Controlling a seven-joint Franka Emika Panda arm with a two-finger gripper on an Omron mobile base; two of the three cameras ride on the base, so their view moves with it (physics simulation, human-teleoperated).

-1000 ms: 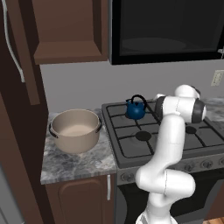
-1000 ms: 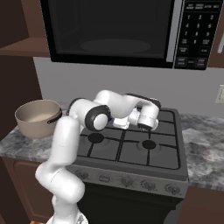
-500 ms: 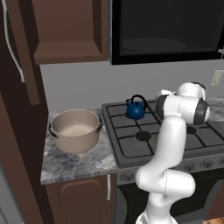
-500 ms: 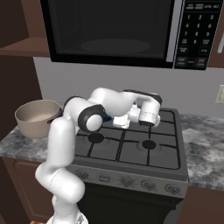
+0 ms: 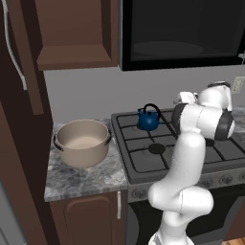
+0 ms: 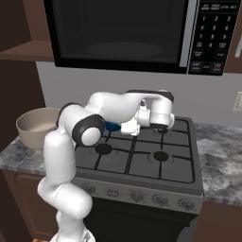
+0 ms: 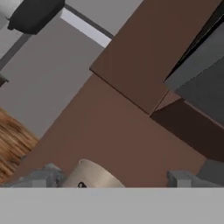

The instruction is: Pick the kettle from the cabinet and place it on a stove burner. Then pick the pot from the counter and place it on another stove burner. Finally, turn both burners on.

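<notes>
Hovering above the back of the stove with the gripper (image 6: 128,128) spread as wide as it goes and nothing held. Pointed leftward, toward the pot (image 5: 83,141), with its pale rim low in the hand view between the two finger tips. Stood just beside the kettle (image 5: 148,119) but apart from it.

Found the kettle upright on the rear left burner, so judged the first step done. Found the pot on the counter (image 5: 81,179), just left of the stove and well apart from the gripper. Took the pot step as the one in hand, with the reach barely begun.

Next, probably needed to swing left over the counter, drop to the pot's rim or a side handle, and close there. After that, needed a free burner, likely the front left one (image 5: 156,149). Expected a wide, deep pot to sit awkwardly in a rim grip and to tip if carried off-centre.
</notes>
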